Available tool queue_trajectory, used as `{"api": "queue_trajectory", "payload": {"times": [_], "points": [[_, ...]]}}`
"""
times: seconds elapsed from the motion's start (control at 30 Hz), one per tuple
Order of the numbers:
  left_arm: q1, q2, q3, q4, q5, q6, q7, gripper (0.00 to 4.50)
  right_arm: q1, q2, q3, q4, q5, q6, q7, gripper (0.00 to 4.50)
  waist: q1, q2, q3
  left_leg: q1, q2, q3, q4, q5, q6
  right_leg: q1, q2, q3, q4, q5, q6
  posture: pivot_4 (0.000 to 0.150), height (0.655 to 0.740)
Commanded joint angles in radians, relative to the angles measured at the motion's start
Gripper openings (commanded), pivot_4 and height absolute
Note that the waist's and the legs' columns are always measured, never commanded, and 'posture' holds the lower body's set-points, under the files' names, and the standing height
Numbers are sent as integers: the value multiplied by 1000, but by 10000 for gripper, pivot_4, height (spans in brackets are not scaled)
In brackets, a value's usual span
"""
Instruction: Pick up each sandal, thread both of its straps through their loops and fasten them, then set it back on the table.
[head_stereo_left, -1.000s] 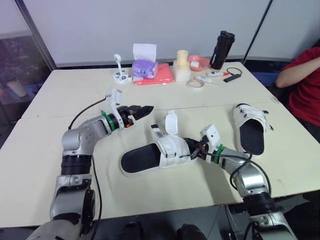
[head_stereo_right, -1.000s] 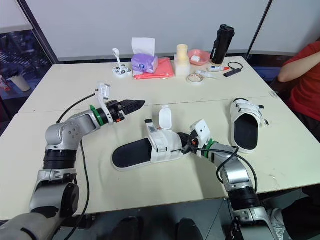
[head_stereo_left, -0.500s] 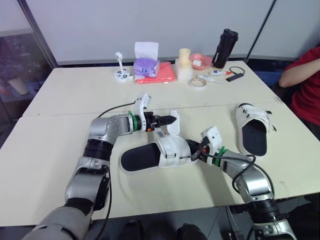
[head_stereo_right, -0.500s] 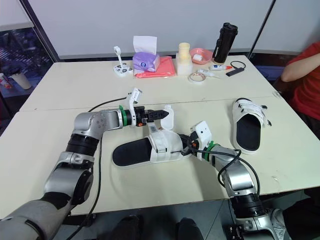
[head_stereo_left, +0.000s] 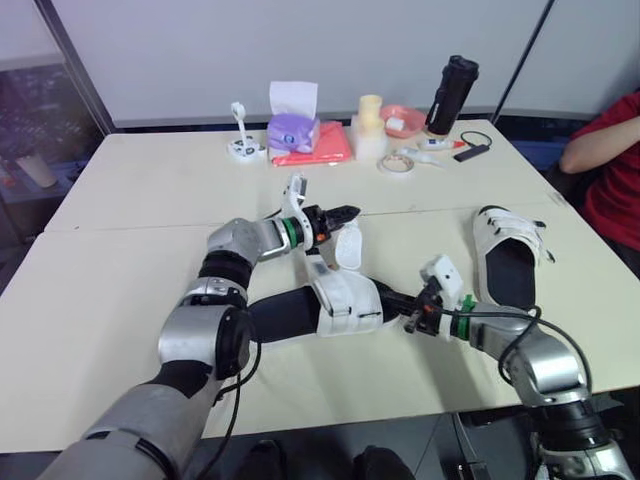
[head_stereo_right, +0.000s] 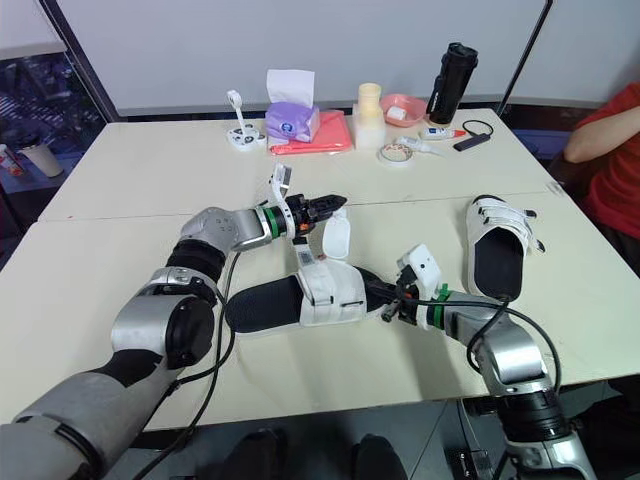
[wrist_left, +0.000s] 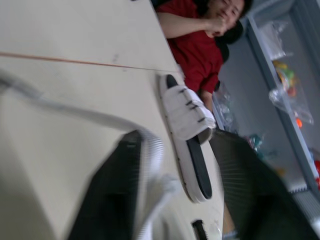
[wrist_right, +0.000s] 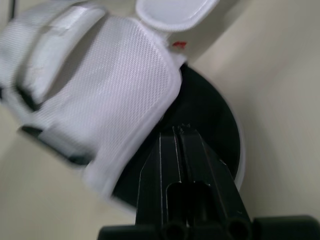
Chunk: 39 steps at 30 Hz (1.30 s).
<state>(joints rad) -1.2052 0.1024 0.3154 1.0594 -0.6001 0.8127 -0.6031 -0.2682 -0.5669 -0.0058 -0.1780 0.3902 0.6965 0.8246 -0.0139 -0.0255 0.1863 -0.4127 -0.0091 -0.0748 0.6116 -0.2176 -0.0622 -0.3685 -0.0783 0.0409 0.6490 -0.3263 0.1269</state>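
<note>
White mesh over a black sole: the near sandal (head_stereo_left: 330, 305) lies mid-counter (head_stereo_left: 120, 290). We judge that our right pincer (head_stereo_left: 400, 300), its fingers together in its wrist view, rests on the insole (wrist_right: 210, 120) to steady it. Our left pincer (head_stereo_left: 348, 213) is parted, and its wrist view shows the far sandal beyond the fingers.

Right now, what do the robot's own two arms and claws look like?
The left arm and right arm are rounded silver-grey shells with black joints. Each wrist has a green ring and a small white box mounted above it. A thin black cable loops along each forearm. The left claw and right claw each have two slim black fingers.
</note>
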Motion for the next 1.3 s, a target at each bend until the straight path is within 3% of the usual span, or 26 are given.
{"api": "queue_trajectory", "payload": {"times": [0.03,0.23,0.37,0.53,0.67,0.8,0.9,1.03,1.2,1.3], "points": [[-50,-11,33,25,1,-43,-1,133,11,-42,-24,-65,65,47,47,0,1,0,0,-2,0,0,1,0,0,-2,0,0,1,0,0,1500,7400],[-52,-9,-6,19,43,-104,-76,133,8,-48,0,-26,58,21,60,0,0,0,0,-7,0,0,2,0,0,-6,0,0,1,0,0,1500,7400],[12,-8,-202,-148,179,-249,-274,133,0,-38,28,42,22,-30,59,0,0,0,0,-7,0,0,2,1,-1,-6,0,0,2,0,0,1500,7400],[129,14,-349,-389,255,-358,-412,133,-15,-29,50,116,-13,-94,50,0,-5,0,0,-5,0,0,2,1,-2,-5,0,0,3,0,0,1500,7400],[287,88,-504,-642,362,-532,-510,133,-23,-23,54,162,-28,-133,43,0,-5,1,0,-2,0,1,2,1,-2,-3,0,1,4,1,-1,1500,7400],[374,171,-595,-717,504,-845,-522,133,-31,-17,59,205,-41,-164,38,0,1,1,0,2,0,1,2,1,-2,2,0,2,4,1,-1,1500,7400],[382,252,-666,-629,721,-1302,-396,133,-40,-12,62,238,-53,-186,35,0,3,1,0,3,0,1,3,1,-1,3,0,1,3,1,-2,1500,7400],[320,329,-696,-469,1040,-1790,-49,133,-59,-6,62,284,-69,-214,31,0,3,1,-1,5,0,0,3,1,-1,6,0,2,3,1,-2,1500,7400],[238,398,-748,-378,1438,-1968,412,133,-73,-4,64,319,-78,-234,31,0,4,1,-1,5,0,0,4,1,-1,6,0,1,3,2,0,1500,7400],[214,400,-768,-319,1530,-1955,597,133,-76,-2,65,331,-82,-243,30,0,3,1,-1,5,-1,0,4,1,-1,6,0,1,3,2,0,1500,7400]]}}
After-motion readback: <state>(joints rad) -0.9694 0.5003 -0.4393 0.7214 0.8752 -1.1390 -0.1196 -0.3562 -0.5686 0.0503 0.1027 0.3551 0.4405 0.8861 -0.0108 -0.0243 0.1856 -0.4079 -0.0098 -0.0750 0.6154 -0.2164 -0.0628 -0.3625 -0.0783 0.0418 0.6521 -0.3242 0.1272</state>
